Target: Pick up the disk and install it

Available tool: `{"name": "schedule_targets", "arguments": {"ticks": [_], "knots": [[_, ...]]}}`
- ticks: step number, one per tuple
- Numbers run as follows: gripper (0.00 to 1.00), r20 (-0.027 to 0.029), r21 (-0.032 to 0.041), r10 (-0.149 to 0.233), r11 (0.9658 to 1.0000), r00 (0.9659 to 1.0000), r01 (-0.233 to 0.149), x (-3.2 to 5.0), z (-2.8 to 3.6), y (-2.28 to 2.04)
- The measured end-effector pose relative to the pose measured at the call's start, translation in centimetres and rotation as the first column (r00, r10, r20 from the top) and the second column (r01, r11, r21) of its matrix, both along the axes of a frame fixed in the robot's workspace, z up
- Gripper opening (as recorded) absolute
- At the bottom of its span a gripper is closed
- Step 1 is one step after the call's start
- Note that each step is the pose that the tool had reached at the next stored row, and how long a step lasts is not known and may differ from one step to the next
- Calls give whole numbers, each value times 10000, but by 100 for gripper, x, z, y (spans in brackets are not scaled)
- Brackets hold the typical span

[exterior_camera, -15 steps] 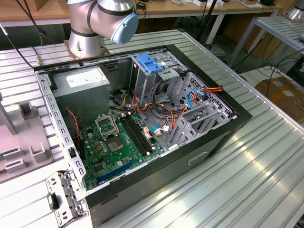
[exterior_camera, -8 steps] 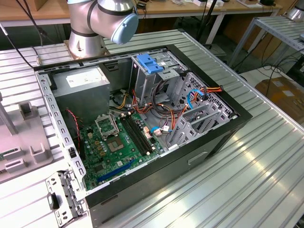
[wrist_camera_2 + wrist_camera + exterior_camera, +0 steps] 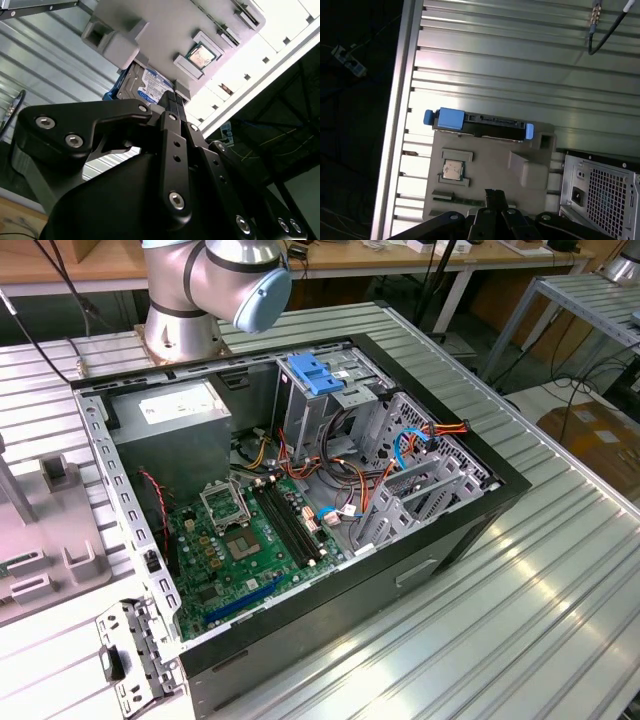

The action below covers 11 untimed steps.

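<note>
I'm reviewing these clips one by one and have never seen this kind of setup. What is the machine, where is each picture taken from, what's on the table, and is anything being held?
The machine is a single robot arm. The exterior view shows its base behind an open computer case on a ribbed metal table. Both wrist views come from cameras riding on the arm, looking past its black gripper. In front of the gripper sits a grey holder tray. It carries the disk, which is a hard drive with blue side rails, and a small processor chip. The gripper is shut and holds nothing. The disk lies in the tray, not yet picked up.
</note>
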<state>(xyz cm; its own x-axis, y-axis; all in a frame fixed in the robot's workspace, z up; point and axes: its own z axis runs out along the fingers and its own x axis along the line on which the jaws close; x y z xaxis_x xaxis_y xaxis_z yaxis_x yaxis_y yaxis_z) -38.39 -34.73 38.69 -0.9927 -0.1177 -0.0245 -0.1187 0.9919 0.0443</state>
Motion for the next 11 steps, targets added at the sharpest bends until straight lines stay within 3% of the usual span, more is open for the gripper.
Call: {"name": "schedule_targets", "arguments": {"ticks": [11], "knots": [[11, 0, 0, 186, 9998, 9998, -186, 0, 0, 0]]}}
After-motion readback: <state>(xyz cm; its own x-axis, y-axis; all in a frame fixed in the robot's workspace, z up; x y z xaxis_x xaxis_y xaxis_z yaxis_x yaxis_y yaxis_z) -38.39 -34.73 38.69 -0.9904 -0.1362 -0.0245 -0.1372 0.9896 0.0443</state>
